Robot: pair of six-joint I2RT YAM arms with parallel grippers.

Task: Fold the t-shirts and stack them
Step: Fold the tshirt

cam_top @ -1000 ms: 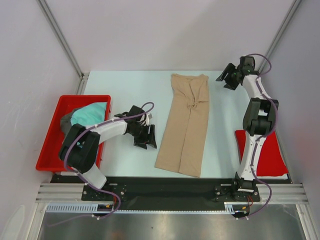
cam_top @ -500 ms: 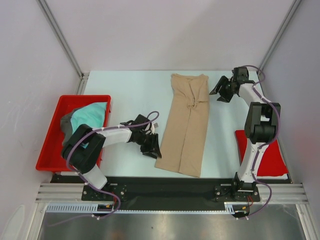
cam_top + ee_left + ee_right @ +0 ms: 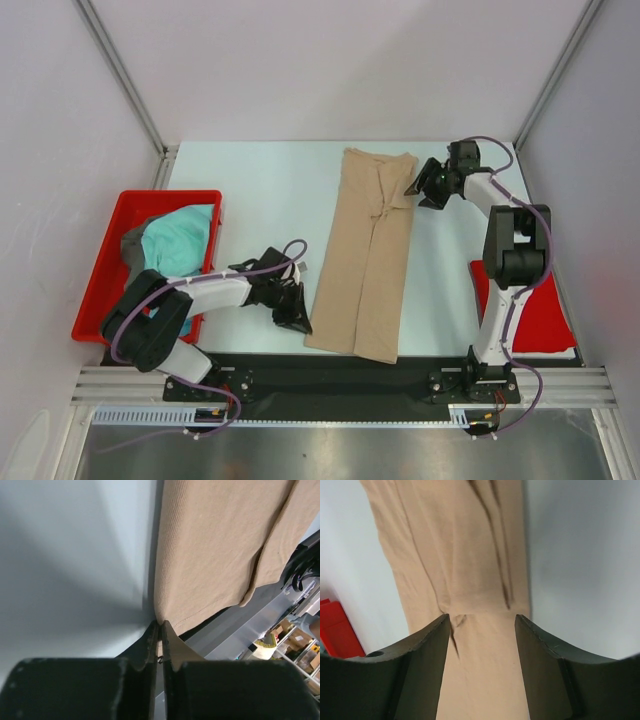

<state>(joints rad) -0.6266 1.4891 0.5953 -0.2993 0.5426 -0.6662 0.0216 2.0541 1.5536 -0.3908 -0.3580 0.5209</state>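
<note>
Tan t-shirt (image 3: 365,250) lies as long strip mid-desk (image 3: 250,200). Left fingers (image 3: 141,650) clenched on its near-left corner. Right fingers (image 3: 420,655) spread above far end, gripping nothing. Likely best: catch all layers, lift low, keep edges aligned.

Left arm (image 3: 215,290) and right arm (image 3: 503,305): white link shells, black joint housings, black bases (image 3: 195,385), thin purple cable (image 3: 292,247) looping off each well behind the jaws. Left gripper (image 3: 160,626): matte black fingers (image 3: 147,650) tapering to thin wedge tips, bulky rounded black body just behind the jaws. Right gripper (image 3: 482,621): broad dark fingers (image 3: 425,650) with curved inner faces, small round hole behind one tip.
</note>
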